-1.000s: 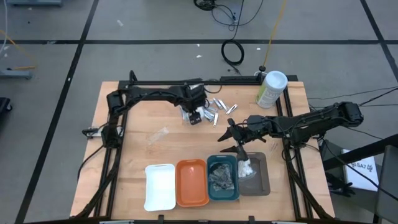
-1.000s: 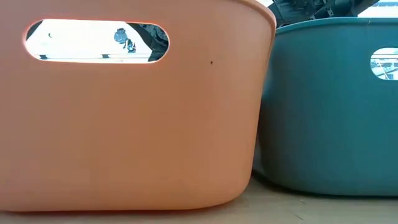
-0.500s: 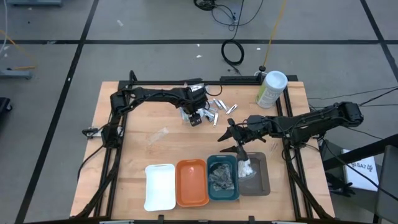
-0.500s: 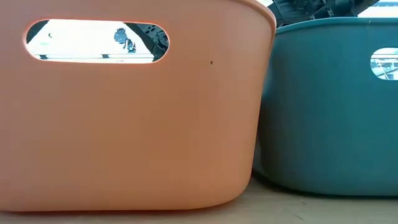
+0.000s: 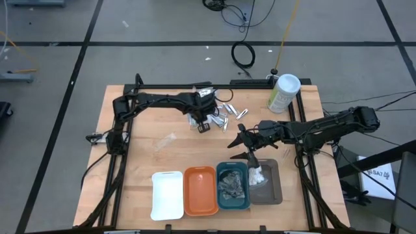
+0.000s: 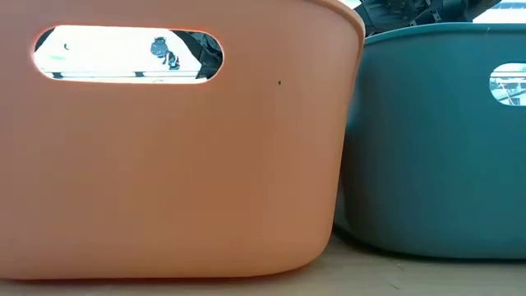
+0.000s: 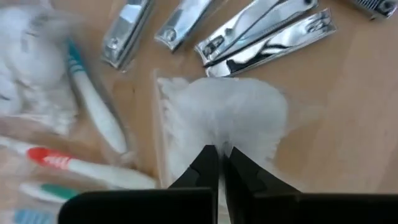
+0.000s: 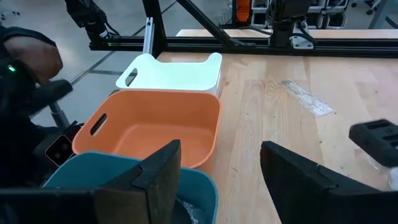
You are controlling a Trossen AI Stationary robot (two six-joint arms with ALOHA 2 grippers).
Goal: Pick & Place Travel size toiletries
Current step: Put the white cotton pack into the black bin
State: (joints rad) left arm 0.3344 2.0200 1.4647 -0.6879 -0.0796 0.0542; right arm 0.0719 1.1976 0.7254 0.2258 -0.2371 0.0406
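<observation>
1. The surface (image 5: 140, 156) carries four trays at its near edge: white tray (image 5: 167, 195), orange tray (image 5: 200, 191), teal tray (image 5: 232, 186), grey tray (image 5: 272, 185). A wrong pick of tray is the largest risk; the white pads (image 5: 255, 174) already lie in the grey one, well apart from the left arm's pile.
2. The right gripper (image 8: 221, 165) hangs with fingers spread, empty, above the teal and grey trays. If the left arm carries its load there, the two arms could meet.
3. The left gripper (image 7: 217, 163) is pinched together on a clear-wrapped white pad (image 7: 230, 112) at the far middle of the surface. The hold seems to be on thin wrap only, so it may slip or tear when lifted.
4. The nail clippers (image 7: 264, 34) and toothbrushes (image 7: 93, 118) lie just beside the pad; a dragged wrapper could scatter them.
</observation>
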